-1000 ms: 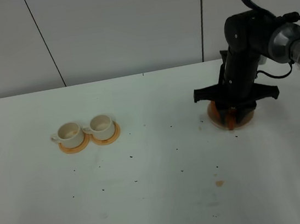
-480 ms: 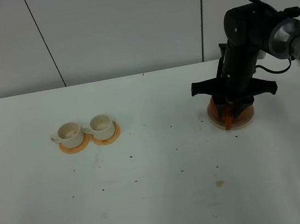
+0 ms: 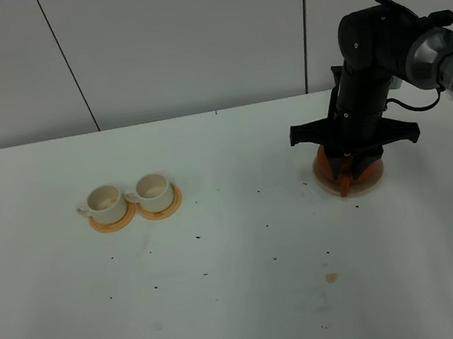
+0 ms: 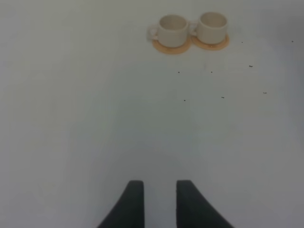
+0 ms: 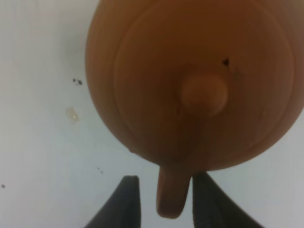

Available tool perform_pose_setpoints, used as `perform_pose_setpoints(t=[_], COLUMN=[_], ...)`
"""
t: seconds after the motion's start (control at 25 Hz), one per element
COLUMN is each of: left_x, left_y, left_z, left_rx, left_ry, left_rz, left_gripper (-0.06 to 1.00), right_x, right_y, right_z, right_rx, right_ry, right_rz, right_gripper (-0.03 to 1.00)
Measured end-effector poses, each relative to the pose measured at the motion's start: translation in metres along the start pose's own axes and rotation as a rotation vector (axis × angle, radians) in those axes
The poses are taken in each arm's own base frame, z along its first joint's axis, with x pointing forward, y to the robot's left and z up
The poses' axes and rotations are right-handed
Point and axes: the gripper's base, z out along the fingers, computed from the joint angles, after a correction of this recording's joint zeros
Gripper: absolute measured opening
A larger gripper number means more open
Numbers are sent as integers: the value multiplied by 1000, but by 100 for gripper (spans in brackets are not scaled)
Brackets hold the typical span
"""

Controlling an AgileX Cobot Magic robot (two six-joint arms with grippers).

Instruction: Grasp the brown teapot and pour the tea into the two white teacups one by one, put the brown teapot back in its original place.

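Note:
The brown teapot fills the right wrist view from above, its knobbed lid in the middle and its straight stick handle pointing at the camera. My right gripper straddles that handle, jaws apart; one finger touches it and a gap shows at the other. In the high view the gripper covers most of the teapot, which stands on the pale saucer. The two white teacups stand side by side at the left, also in the left wrist view. My left gripper is empty, fingers nearly together.
Each cup sits on an orange coaster. Small dark specks and an orange stain mark the white table. A grey panelled wall stands behind the table. The left arm does not show in the high view.
Over the first half second the right arm shifted slightly toward the back of the table over the teapot. It has since held still. The cups have not moved.

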Motion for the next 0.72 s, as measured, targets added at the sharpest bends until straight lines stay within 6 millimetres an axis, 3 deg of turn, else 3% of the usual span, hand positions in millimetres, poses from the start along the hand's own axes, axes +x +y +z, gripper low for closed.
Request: perform_pose_setpoints(t=[0.72], left_x=[0], left_y=[0], left_z=[0], left_rx=[0], left_ry=[0], left_rz=[0], left_gripper=[24], right_x=[2], right_y=[-2], right_z=[4], right_rx=[9], right_ry=[9], right_rz=[2], right_gripper=[30])
